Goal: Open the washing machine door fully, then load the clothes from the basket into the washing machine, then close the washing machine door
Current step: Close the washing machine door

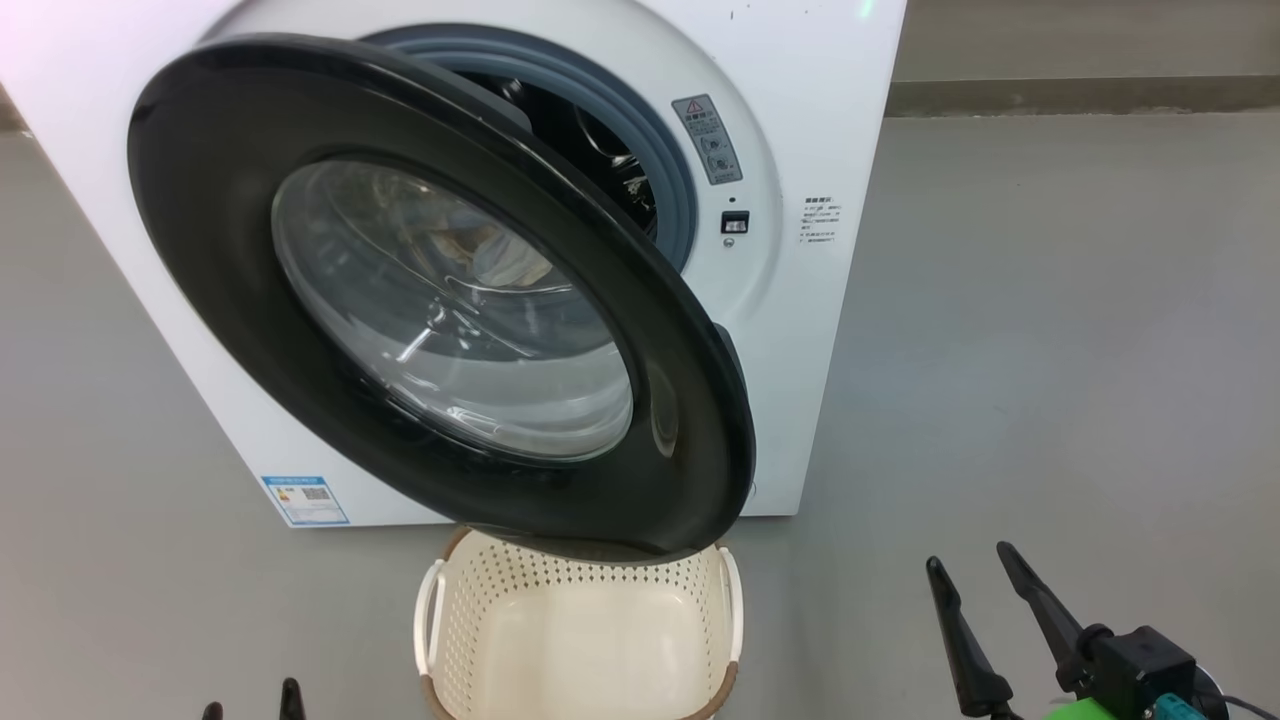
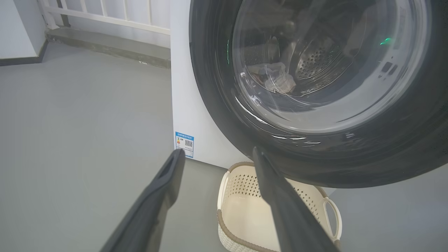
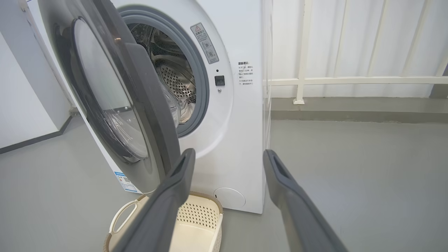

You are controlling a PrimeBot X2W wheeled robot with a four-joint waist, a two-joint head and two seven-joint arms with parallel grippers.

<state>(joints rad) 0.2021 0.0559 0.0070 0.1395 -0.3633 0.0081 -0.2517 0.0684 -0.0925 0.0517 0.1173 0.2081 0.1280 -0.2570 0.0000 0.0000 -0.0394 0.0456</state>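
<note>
Both end effectors have their long dark fingers spread wide and hold nothing. The left end effector (image 2: 217,154) points towards the lower rim of the door in its wrist view, and the right end effector (image 1: 970,558) sits at the lower right of the head view, well apart from the machine. The large round glossy black washing machine door (image 1: 250,330), with its bulging clear glass bowl, stands partly open across the centre of the head view. Its free edge hangs over the small oval cream perforated plastic basket (image 1: 480,600) at the bottom centre, which looks empty. Through the glass, the soft pale bundle of clothes (image 2: 276,78) lies low in the perforated steel drum (image 3: 175,80) of the big white boxy washing machine (image 1: 800,150), so closing seems to be what is left. The door is probably rigid and fairly heavy on its hinge, with a slick finish that offers little grip. It seems better pushed than pinched, on the black ring near the free edge at the right and off the glass bowl.
</note>
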